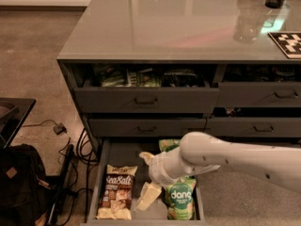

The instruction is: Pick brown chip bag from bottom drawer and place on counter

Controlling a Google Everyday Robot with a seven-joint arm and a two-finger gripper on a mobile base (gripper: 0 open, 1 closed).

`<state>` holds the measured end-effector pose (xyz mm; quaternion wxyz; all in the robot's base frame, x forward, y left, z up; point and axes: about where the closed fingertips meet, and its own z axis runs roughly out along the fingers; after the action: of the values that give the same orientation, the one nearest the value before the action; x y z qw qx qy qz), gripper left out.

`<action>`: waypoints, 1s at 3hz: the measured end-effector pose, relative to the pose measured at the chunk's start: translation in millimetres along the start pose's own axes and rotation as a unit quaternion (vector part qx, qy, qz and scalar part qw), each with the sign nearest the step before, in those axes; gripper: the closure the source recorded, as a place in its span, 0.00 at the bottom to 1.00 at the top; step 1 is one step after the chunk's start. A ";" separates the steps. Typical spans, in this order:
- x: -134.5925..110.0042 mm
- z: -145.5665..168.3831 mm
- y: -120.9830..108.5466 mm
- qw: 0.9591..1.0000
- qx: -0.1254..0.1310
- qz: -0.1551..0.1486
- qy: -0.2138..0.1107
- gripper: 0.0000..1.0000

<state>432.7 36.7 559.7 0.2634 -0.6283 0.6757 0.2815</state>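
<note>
The gripper [143,180] hangs low in the open bottom drawer [100,173], jaws spread wide and empty, between the brown chip bag [116,192] lying flat and a green dang bag [180,200].

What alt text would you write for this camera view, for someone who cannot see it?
A white robot arm reaches into the open bottom drawer, its gripper low over the drawer floor with jaws spread, beside a brown chip bag lying flat. Green snack bags lie partly under the arm, and the glossy counter spans the top of the view.
</note>
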 end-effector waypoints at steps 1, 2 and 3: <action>-5.8 9.8 -12.0 1.000 0.025 -0.002 -0.001 0.00; 3.0 28.9 -22.1 1.000 0.021 0.000 0.004 0.00; 19.5 63.8 -41.3 1.000 0.016 0.004 0.013 0.00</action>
<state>472.7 66.3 498.9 0.2631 -0.6252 0.6858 0.2637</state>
